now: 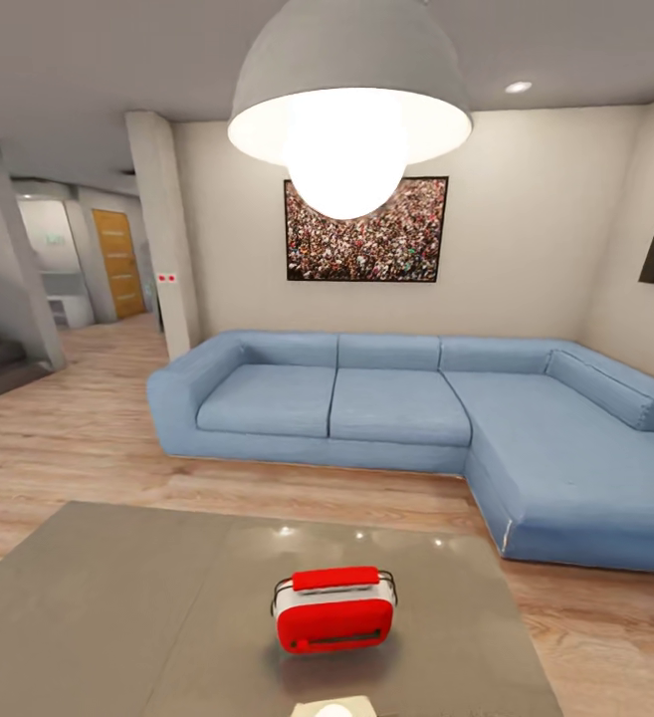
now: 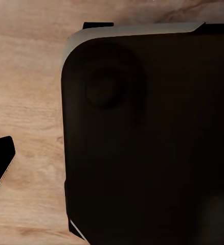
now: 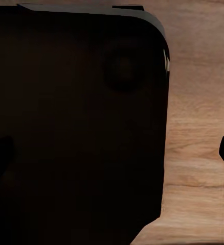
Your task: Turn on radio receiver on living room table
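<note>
Bright red with a white band across its upper part, the radio receiver stands upright on the glossy grey surface, near the near edge and somewhat right of the middle. We see a thin wire handle looping over its top and a dark slot along the lower part of the face turned toward us; a small red knob is at the slot's left end. Just in front of it, at the near edge, lies a small pale object, cut off by the frame, which we cannot identify. The surface mirrors the ceiling lights as small bright spots.

Beyond the far edge of the surface runs light wood plank floor, and well behind it sits a blue L-shaped sofa against a beige wall. Above the sofa hangs a framed crowd photograph, and a white dome pendant lamp hangs high in the foreground. To the left, a hallway leads to a wooden door.

In both wrist views we look down on a large dark rounded body of the robot over the wood planks. Dark slivers at the margins may be fingers, so we cannot tell whether either pincer is apart or together.
</note>
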